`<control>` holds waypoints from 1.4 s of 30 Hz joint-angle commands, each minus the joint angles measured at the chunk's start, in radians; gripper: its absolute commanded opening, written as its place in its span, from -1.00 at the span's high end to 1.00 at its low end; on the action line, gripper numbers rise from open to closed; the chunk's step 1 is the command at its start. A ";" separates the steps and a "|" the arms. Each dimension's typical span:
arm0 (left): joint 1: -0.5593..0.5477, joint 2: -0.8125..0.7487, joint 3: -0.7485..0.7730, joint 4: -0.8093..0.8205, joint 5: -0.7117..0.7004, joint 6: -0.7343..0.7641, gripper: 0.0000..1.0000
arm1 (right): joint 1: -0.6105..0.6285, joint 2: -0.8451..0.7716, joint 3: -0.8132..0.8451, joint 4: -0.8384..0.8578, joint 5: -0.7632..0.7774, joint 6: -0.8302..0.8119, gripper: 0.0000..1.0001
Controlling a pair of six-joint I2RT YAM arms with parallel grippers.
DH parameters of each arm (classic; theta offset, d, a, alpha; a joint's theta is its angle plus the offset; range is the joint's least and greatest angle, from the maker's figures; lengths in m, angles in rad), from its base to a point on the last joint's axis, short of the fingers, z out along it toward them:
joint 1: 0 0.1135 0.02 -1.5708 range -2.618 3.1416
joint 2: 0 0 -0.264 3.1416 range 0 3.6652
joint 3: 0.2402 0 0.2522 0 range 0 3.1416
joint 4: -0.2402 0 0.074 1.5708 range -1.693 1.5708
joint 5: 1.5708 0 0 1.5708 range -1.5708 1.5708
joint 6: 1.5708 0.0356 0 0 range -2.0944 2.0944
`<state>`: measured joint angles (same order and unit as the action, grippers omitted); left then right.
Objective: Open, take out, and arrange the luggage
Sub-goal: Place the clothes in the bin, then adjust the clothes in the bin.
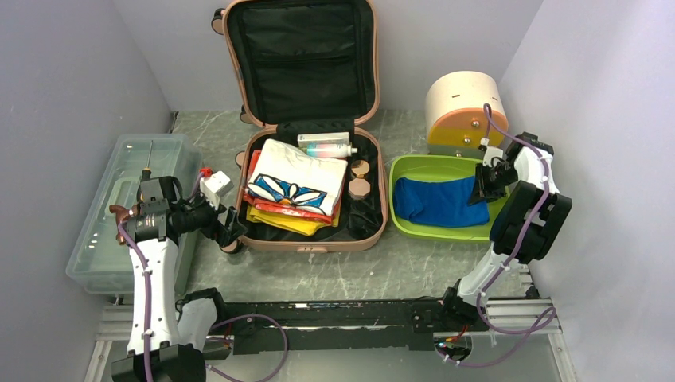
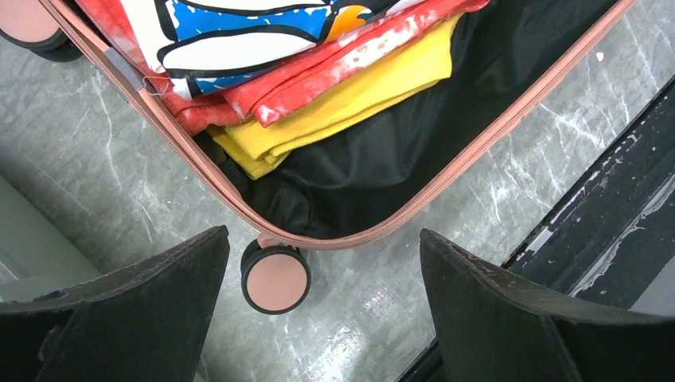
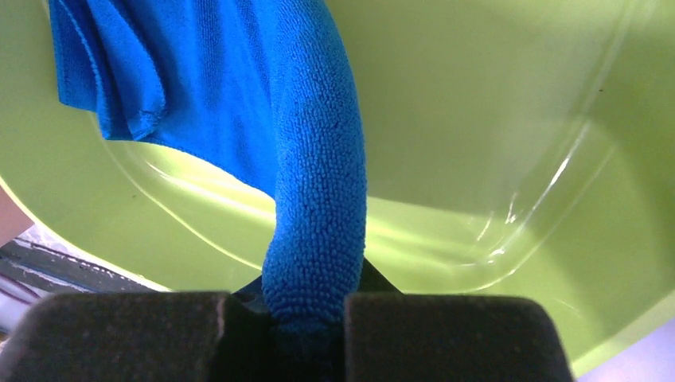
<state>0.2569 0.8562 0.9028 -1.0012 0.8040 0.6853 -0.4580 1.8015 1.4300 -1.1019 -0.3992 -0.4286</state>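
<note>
Now, with your right fingers [image 3: 446,334] pinching the blue cloth [image 3: 318,199] over the frame-right green tray [image 3: 493,119], release it, then reach your empty, wide-open left fingers [image 2: 119,318] into the luggage [image 1: 310,239].

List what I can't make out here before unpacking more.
Top view: folded clothes beneath the white printed shirt are covered by it; count unclear.
Top view: bottle label too small to read.
Left wrist view: luggage cut off by the frame; one corner shows.
Right wrist view: blue cloth end buried between right gripper pads.
</note>
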 commanded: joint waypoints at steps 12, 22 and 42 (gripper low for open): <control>0.017 0.006 -0.006 -0.016 0.056 0.028 -0.89 | -0.033 0.022 0.053 0.008 0.077 -0.040 0.82; 0.025 0.006 -0.005 -0.018 0.057 0.031 -0.89 | -0.028 -0.064 0.097 0.086 0.145 -0.010 -1.00; 0.050 0.001 -0.005 -0.024 0.068 0.041 -0.89 | 0.299 -0.093 -0.030 0.298 0.053 0.097 0.71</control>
<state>0.2981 0.8658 0.9028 -1.0153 0.8276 0.6975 -0.1532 1.6218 1.3823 -0.8501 -0.3054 -0.3706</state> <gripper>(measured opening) 0.948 0.186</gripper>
